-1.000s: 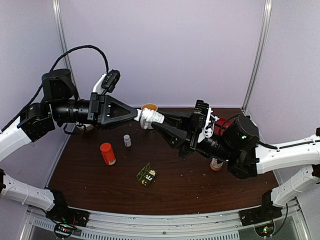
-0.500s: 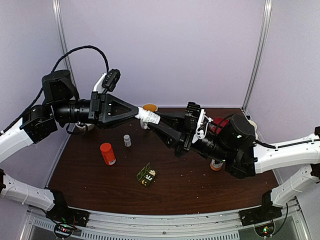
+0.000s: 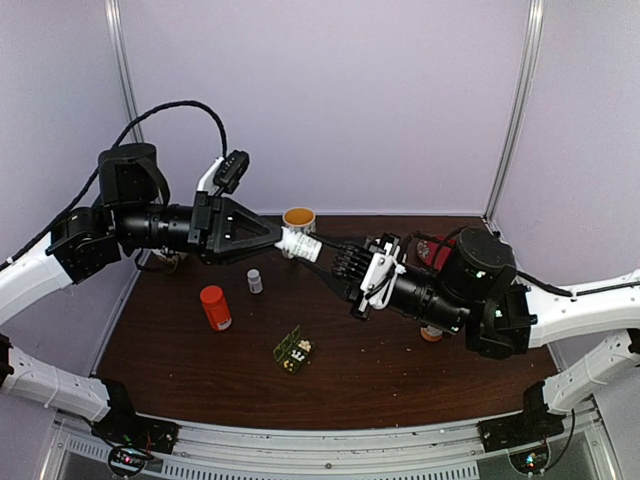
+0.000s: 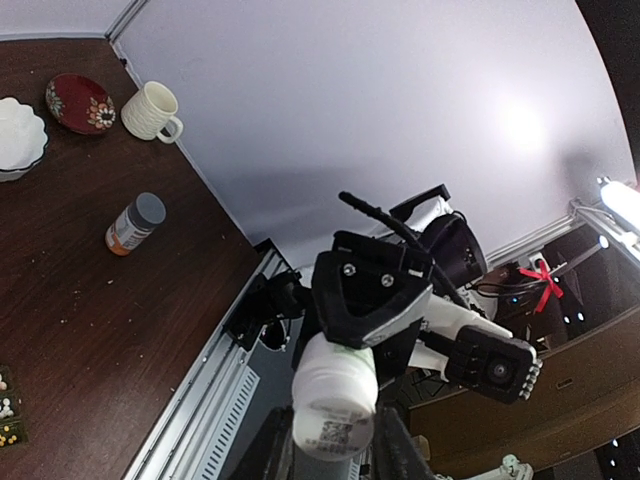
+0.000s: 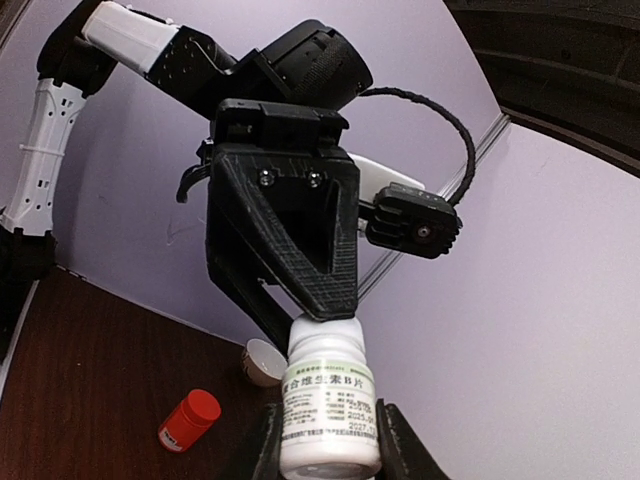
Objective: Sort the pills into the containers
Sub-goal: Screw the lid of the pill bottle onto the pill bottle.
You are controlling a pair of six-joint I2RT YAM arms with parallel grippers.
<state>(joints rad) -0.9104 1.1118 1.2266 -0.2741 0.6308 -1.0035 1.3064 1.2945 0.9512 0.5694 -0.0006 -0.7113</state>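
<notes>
Two grippers: the left gripper [image 3: 283, 238] and the right gripper [image 3: 335, 259] meet in mid-air over the far half of the worktop [image 3: 400, 372]. Each is pinched onto one end of the same white bottle [image 3: 303, 244], and neither is spread.
Held item: the white bottle lies roughly level between them with its printed label showing. In the right wrist view its top end points toward the left gripper.
Pill box: the dark green pill box [image 3: 294, 351] sits on the worktop near the middle. It is nearer than the spot where the arms meet, well apart from both grippers, and turned at a slant.
Its look: the lid is swung open and the small compartments are exposed. Pale pills show in some, but how many cannot be told.
Done so far: some pills appear to be in the box already.
Left to do: by my reading, this bottle needs opening and its pills dropped in. The orange bottle [image 3: 214, 308] stands capped on the left.
</notes>
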